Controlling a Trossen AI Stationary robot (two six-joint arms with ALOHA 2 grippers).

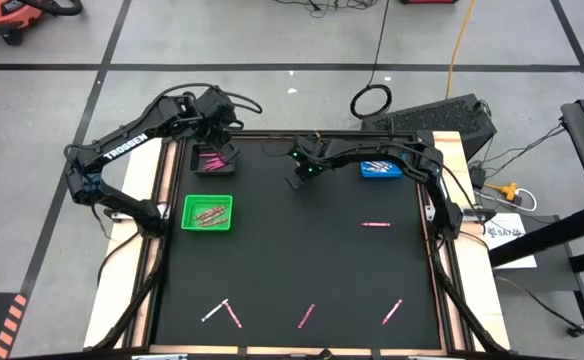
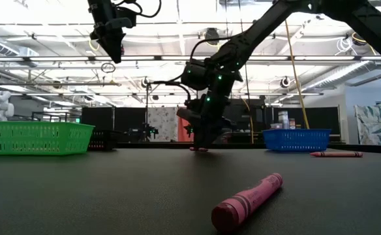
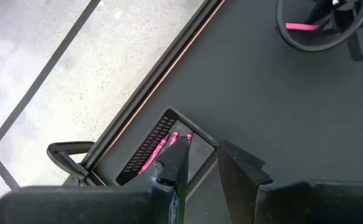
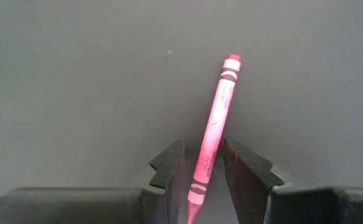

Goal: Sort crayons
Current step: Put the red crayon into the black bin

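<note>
Apparently the step in hand is a pick-up: the right gripper (image 4: 203,168) is down at the black table mat (image 1: 302,260) near its far edge, with a pink crayon (image 4: 214,127) lying flat between its two fingers. In the right wrist view the jaws stand narrowly apart on either side of the crayon's lower end, with a sliver of gap on each side, so I judge it bracketed but not yet gripped. The crayon runs slightly askew to the fingers, its far end well clear of them. The next move calls for closing squarely on the stick, lifting, and carrying it to a tray, probably the black tray (image 1: 215,159) that already holds pink crayons. The left gripper (image 3: 200,171) hangs above that black tray, jaws a little apart and holding nothing. Other crayons lie scattered along the mat's near edge (image 1: 306,317), one more lies toward the right side (image 1: 375,224), and the green tray (image 1: 207,212) and blue tray (image 1: 380,169) also hold some
</note>
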